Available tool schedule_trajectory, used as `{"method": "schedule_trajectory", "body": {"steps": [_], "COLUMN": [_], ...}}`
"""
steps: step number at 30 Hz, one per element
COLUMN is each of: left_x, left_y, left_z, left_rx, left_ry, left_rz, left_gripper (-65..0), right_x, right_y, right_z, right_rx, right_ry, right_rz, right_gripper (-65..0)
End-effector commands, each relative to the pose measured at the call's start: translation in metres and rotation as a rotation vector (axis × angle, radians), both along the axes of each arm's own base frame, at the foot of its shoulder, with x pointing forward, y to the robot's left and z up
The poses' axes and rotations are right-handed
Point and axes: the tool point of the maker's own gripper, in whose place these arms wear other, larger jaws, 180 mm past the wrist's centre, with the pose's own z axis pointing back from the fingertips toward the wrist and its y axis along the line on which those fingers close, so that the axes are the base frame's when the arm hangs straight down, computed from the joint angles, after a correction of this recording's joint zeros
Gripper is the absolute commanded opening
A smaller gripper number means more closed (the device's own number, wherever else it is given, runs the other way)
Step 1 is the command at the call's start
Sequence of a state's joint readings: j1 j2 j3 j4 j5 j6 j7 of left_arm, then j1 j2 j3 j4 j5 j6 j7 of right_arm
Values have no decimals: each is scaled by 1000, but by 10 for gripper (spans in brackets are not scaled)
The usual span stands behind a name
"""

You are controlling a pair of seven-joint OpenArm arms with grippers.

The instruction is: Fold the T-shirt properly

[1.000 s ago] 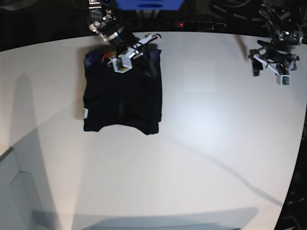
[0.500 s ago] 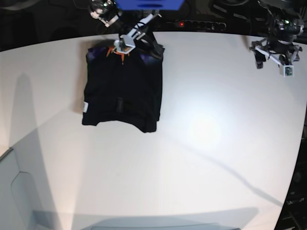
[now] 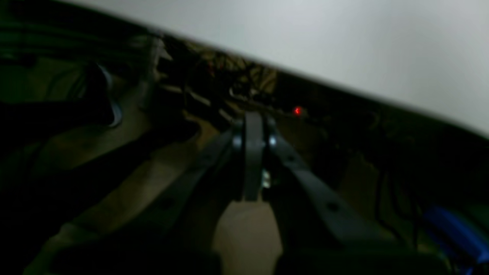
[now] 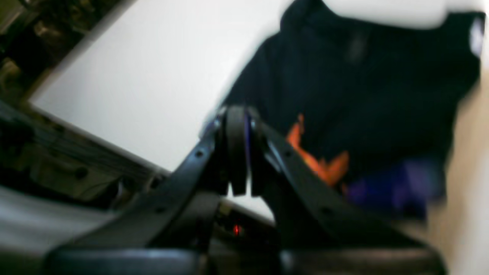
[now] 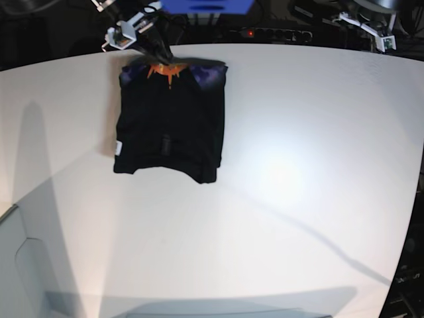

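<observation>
1. Two pincers, both off the cloth as I read it. From the left wrist camera I see the left pincer (image 3: 253, 152) with its jaws pressed together on nothing, pointed past the pale table (image 3: 344, 49) edge into dark clutter with a small red light. No shirt in this view.

2. From the right wrist camera, blurred: the right pincer (image 4: 237, 152) is pinched closed and empty, hanging over the far table edge. The T-shirt (image 4: 366, 99) lies beyond it, orange-and-purple print nearest the pincer, white tag at the far corner. I can't tell for sure whether the tips brush the fabric.

3. From the base camera, the T-shirt (image 5: 171, 122) sits on the table (image 5: 298, 199) as a compact dark rectangle, near the far edge, print at the top, tag on its left side. Right pincer (image 5: 136, 26) is just above the collar end; left pincer (image 5: 381, 36) well apart at the far corner.

4. My call: folding looks essentially done. Lower edge is a bit uneven, so maybe a tidy-up remains.
</observation>
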State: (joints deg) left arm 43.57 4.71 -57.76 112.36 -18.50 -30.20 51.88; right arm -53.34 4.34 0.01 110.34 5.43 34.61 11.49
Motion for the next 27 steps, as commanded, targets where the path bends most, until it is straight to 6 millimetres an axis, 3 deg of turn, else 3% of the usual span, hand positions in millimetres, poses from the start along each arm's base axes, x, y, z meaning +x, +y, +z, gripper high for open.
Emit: {"method": "schedule_trajectory", "body": {"steps": [1, 3, 7, 9, 15, 18, 22, 25, 27], "left_x": [-10, -22, -50, -61, -59, -63, -74, -89, -92], "left_y": [0, -2, -4, -6, -15, -36, -70, -100, -104], "left_z": [3, 0, -25, -46, -123, -160, -202, -228, -238], "left_rx": [7, -1, -65, -117, -261, -334, -411, -462, -454], "left_ry": [15, 44, 115, 151, 152, 152, 137, 155, 158], "left_rz": [6, 20, 74, 100, 87, 66, 73, 68, 61], "left_gripper": [-650, -650, -650, -650, -650, -650, -650, -650, -650], "right_x": [-2, -9, -23, -31, -54, -61, -80, -101, -113], "right_y": [-2, -8, -23, -30, -56, -86, -119, -147, -155], "right_z": [3, -11, -40, -53, -87, -106, -148, -180, -198], "right_rx": [14, -25, -112, -140, -180, -215, -236, -256, -253], "right_ry": [-8, 48, 176, 229, 350, 404, 518, 618, 675], "right_rz": [6, 15, 20, 18, -47, -141, -231, -282, -288], "right_gripper": [-650, -650, -650, -650, -650, -650, -650, -650, -650]}}
